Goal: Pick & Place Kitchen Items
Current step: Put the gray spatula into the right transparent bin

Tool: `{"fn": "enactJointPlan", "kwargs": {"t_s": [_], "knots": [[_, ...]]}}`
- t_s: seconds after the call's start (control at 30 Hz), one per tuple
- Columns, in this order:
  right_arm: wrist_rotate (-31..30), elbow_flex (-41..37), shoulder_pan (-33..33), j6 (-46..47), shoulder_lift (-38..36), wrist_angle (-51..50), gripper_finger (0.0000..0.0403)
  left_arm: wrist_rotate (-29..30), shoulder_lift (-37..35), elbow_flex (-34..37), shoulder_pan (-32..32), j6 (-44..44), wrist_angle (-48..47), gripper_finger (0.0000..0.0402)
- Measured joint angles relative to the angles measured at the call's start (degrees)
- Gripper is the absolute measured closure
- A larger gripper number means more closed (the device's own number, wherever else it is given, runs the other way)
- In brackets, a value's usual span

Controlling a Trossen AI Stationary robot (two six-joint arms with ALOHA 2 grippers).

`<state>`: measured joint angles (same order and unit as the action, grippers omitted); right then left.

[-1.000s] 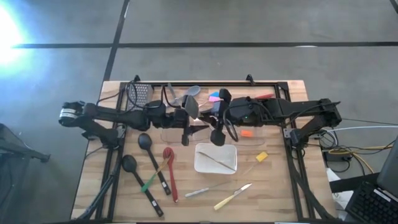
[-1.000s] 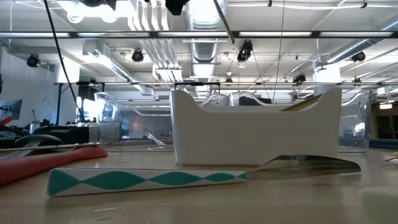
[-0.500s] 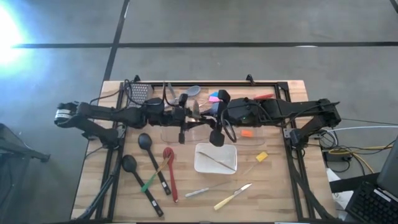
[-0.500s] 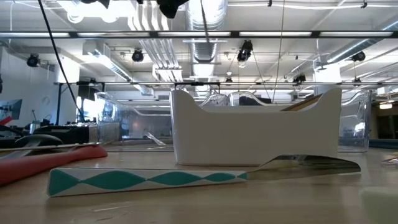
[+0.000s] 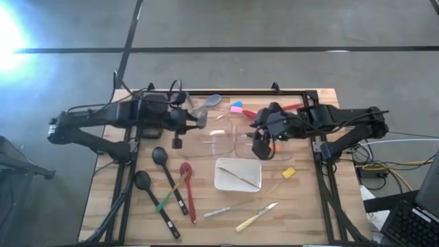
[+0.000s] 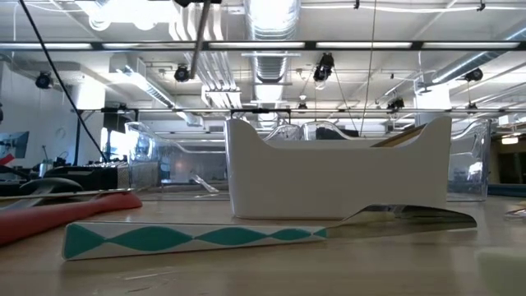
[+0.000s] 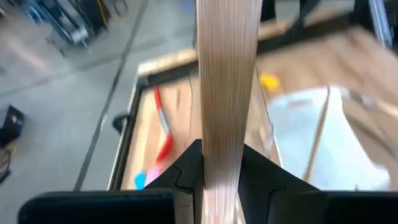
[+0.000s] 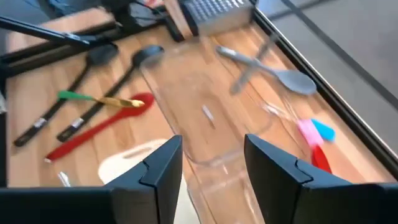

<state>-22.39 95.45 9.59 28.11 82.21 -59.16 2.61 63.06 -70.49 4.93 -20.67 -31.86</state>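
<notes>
My left gripper (image 5: 186,120) (image 7: 221,155) hovers over the far left of the table, shut on a utensil with a flat wooden handle (image 5: 199,115); its head is out of view. Right of centre, my right gripper (image 5: 262,143) (image 8: 211,155) stands open over a clear bin (image 8: 199,118), with nothing between its fingers. Flat on the near left of the table lie two black ladles (image 5: 159,156) and a red spoon (image 5: 185,170). Two small knives (image 5: 257,216) lie near the front edge. A grey spoon (image 5: 209,103) and pink and blue spatulas (image 5: 236,106) lie at the far edge. My left gripper pinches the flat wooden handle (image 7: 224,124) between its two fingers (image 7: 186,165), one on each narrow edge. The handle runs straight on ahead of the fingers, toward the table's right side. It is lifted clear of the table.
A white tray (image 5: 238,175) stands at the middle, just near of the two clear bins (image 5: 209,140). A small yellow piece (image 5: 288,173) lies to its right. A black frame rail (image 5: 226,91) runs along the far edge, and arm mounts stand at both sides.
The two grippers, close together above the bins a second ago, have drawn apart. My left gripper has gone toward the table's left and far edges, carrying the wooden-handled utensil. My right gripper has pulled back toward the right edge.
</notes>
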Motion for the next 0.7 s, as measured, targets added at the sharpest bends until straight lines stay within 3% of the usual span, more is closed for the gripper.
{"fn": "enactJointPlan", "kwargs": {"t_s": [0.1, 0.17, 0.4, 0.7], "knots": [[-1.29, -2.06, 0.49, 1.9, -1.07, -1.11, 0.0247, 1.05, 2.38, -4.73, 0.24, -1.31, -9.17, 0.0333], [-1.82, -3.47, 0.69, 2.02, -2.12, -0.85, 0.0253, 4.77, 4.48, -7.5, 0.24, -2.08, -14.36, 0.0333], [-1.82, -7.37, 0.69, 3.05, -4.96, -0.78, 0.0274, 27.23, 14.71, -14.45, 0.73, -5.78, -36.77, 0.0333], [-1.84, -11.6, 0.69, 4.95, -9.47, -0.52, 0.0298, 29.63, 28.17, -14.76, 1.25, -6.52, -43.61, 0.0333]]}}
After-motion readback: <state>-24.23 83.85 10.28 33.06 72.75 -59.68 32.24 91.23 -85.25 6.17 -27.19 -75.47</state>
